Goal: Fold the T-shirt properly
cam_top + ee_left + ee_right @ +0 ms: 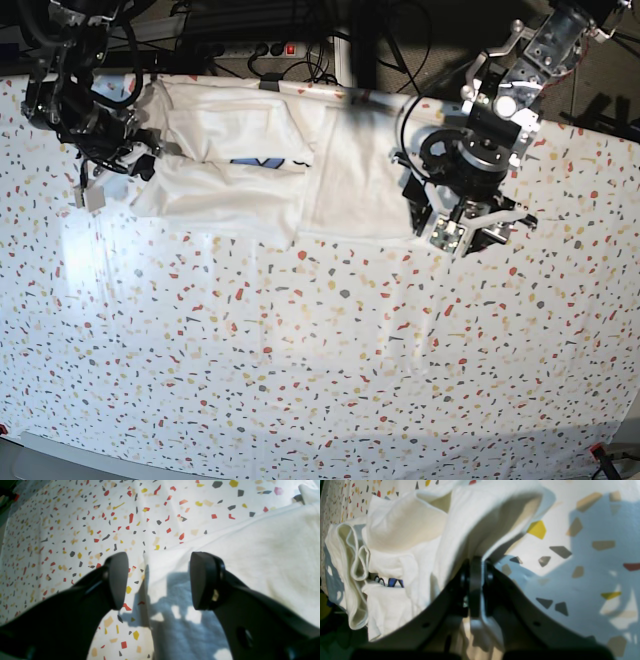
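Pinching a raised fold of the T-shirt (480, 517), the right gripper (476, 580) is clamped tight on the white cloth at the shirt's end. T-shirt lies bunched along the far edge of the speckled tablecloth (320, 380). Left gripper (157, 580) hangs spread wide over the shirt's other edge, holding nothing.

Sunlit speckled tablecloth (300, 380), dark cables (300, 45) behind

We can read no full word anywhere. The large white short-sleeved cotton T-shirt (402, 555) shows only a sliver of its print between folds: rounded black outlines and blue letter strokes, too cut off for us to name.
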{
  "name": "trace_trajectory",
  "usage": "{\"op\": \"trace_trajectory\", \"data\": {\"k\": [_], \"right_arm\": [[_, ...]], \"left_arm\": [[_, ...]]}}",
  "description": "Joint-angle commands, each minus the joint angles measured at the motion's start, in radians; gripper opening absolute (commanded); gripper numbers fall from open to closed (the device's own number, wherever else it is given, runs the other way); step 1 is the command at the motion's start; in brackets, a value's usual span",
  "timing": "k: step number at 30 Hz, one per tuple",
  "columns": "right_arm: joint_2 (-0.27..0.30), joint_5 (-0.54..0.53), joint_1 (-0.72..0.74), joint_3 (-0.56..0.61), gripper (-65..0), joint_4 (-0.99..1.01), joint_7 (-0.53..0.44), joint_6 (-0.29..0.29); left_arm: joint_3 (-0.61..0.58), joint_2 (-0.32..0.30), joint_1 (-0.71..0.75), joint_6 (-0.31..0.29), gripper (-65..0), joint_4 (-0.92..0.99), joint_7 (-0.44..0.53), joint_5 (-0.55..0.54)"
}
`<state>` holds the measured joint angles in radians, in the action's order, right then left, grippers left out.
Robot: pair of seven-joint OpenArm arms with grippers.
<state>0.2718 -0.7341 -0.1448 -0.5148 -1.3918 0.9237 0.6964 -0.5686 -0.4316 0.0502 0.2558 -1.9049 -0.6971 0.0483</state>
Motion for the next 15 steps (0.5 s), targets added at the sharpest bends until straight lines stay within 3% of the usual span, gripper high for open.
{"op": "trace_trajectory", "data": {"k": [1, 8, 15], "right_arm": [[0.023, 0.019, 0.001, -0.013, -65.0, -0.012, -0.003, 0.002], [0.092, 0.003, 0.001, -0.125, -65.0, -0.046, -0.014, 0.002], [0.124, -0.204, 0.0, -0.201, -65.0, -0.047, 0.127, 0.002]], "left_arm": [[0.006, -0.004, -0.011, 0.007, -27.4, -0.02, 0.011, 0.012], [0.006, -0.004, 0.003, 0.007, -27.4, -0.019, 0.01, 0.013], [0.006, -0.005, 0.003, 0.007, -27.4, -0.019, 0.01, 0.016]]}}
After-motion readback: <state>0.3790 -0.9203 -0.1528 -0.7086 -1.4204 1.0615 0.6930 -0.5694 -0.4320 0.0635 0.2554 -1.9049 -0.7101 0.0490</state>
